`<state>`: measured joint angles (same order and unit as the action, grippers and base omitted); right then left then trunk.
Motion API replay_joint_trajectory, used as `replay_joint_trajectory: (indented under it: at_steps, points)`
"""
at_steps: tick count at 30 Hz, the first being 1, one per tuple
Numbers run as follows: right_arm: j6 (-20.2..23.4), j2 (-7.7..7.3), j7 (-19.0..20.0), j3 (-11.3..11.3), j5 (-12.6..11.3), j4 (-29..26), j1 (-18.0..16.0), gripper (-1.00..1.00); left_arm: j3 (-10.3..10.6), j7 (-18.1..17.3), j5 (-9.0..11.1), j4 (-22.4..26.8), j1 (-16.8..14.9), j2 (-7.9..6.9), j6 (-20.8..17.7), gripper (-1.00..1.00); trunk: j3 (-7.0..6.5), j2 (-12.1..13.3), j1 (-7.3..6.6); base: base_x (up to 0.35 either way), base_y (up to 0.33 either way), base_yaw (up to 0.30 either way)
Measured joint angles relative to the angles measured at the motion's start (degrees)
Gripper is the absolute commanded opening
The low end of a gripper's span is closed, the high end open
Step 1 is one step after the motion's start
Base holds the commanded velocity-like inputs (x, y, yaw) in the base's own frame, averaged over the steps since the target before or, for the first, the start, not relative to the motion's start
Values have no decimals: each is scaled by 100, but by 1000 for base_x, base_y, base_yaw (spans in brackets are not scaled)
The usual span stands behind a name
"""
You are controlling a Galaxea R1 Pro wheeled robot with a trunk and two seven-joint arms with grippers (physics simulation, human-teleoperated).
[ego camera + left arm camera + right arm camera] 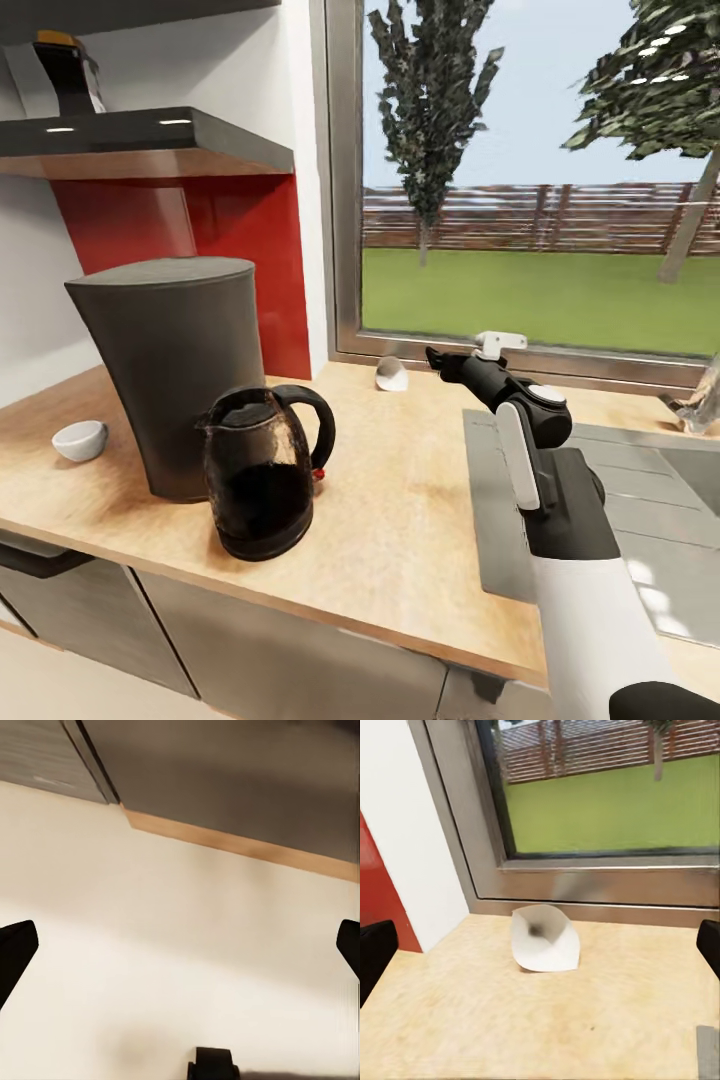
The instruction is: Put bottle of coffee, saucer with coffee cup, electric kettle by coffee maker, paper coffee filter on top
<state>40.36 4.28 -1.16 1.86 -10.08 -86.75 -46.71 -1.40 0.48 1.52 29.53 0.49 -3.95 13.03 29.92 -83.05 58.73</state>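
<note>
Light wood-grain tabletop (400, 520) carries the tall dark grey coffee maker (170, 370), your landmark for everything below. Directly in front of the coffee maker, touching or nearly touching its body, stands the rounded smoky-glass electric kettle (262, 470) with black lid, base and handle. To the coffee maker's left, near the wall, rests a small round white coffee cup (80, 440); whether it sits on a saucer cannot be told. Above and left of the coffee maker, the glossy dark slab shelf (150, 140) holds the dark bottle of coffee (68, 72) with its golden-yellow lid.

Right of the coffee maker and further back, close under the grey window frame (345, 200), lies the off-white paper coffee filter (391, 374), a folded cone on its side. In the right wrist view its open mouth faces you (545, 939), centred between the two dark fingertips at the picture's edges. Your right gripper (436, 358) points toward the filter from the side away from the coffee maker, jaws spread wide and apart from the paper.

Your left gripper (180, 945) has its jaws wide apart too, holding nothing, above pale floor (150, 967) beside grey cabinet fronts (45, 757).

Beyond your right arm, a grey sink (640, 520) is set into the tabletop.
</note>
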Motion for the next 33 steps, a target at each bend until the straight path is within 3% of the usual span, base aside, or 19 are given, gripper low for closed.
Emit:
replay_joint_trajectory:
  at_steps: [15,16,17,23,26,30,33]
  points:
    - [0,-1,-4,3,2,40,0,100,-27,0,0,1,0,-28,0,100,0,0,0,55,58,-35]
    - [-465,50,-41,47,20,1026,-272,100,-36,0,0,0,0,-29,0,100,0,0,0,0,0,0]
    - [-574,59,-46,49,25,1619,-512,100,-36,0,0,0,0,-30,0,100,0,1,0,0,0,0]
    - [-1070,90,-60,46,26,3536,-1540,100,-37,0,0,0,0,-27,0,100,0,0,0,0,0,0]
    - [-1446,195,-155,37,42,4618,-2100,100,-37,0,0,0,0,-27,0,100,0,0,0,0,0,0]
    - [-1713,321,-348,29,56,5231,-2412,100,-37,0,0,-4,1,-27,0,100,0,0,0,0,0,0]
    - [-1782,372,-394,29,63,5374,-2485,100,-37,0,0,-3,1,-27,0,100,0,0,0,0,0,0]
